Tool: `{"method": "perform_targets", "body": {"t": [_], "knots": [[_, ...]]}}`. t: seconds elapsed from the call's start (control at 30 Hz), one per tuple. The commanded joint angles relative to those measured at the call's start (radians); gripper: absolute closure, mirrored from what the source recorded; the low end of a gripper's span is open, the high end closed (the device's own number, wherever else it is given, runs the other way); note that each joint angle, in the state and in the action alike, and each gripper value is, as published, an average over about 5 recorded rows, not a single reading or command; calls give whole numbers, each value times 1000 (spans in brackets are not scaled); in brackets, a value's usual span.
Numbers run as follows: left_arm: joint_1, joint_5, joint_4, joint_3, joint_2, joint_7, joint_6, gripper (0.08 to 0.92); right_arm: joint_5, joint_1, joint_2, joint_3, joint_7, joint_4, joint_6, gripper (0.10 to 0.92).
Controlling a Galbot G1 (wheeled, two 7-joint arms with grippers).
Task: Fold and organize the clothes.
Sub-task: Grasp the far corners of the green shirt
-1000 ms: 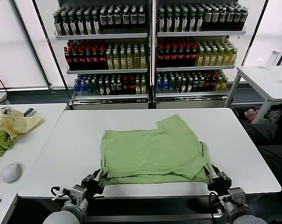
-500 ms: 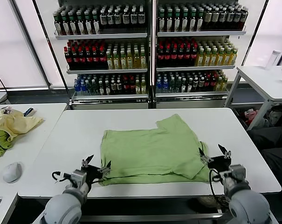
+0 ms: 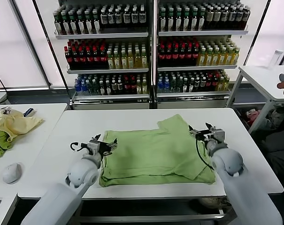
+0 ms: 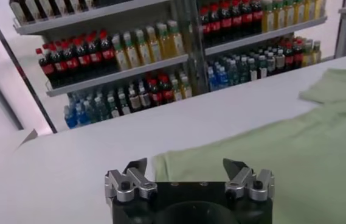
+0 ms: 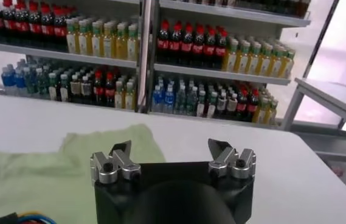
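Table (image 3: 146,115) bare behind shirt (image 3: 156,152), open to far edge; bare strips either side; left pincer (image 3: 97,144) over shirt's left edge, right pincer (image 3: 203,132) near sleeve, both spread empty; bottle shelves (image 3: 153,47) well beyond table.

No legible text, label or brand anywhere; bottle (image 3: 132,18) labels unreadable.

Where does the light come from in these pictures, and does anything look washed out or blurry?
Head view: bright panels flank the bottle shelves, blown out white; the table is evenly lit, the shirt casting little shadow. Left wrist view: the nearer shirt looks soft. Right wrist view: the far window side glares white.
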Motion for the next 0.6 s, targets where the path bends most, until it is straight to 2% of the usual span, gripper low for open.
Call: {"method": "perform_targets", "body": {"t": [0.03, 0.6], "knots": [[-230, 41, 381, 66, -146, -3, 2, 177, -15, 269, 92, -122, -22, -358, 8, 203], [-201, -31, 378, 57, -141, 2, 5, 177, -76, 309, 220, -85, -117, -584, -1, 203]]}}
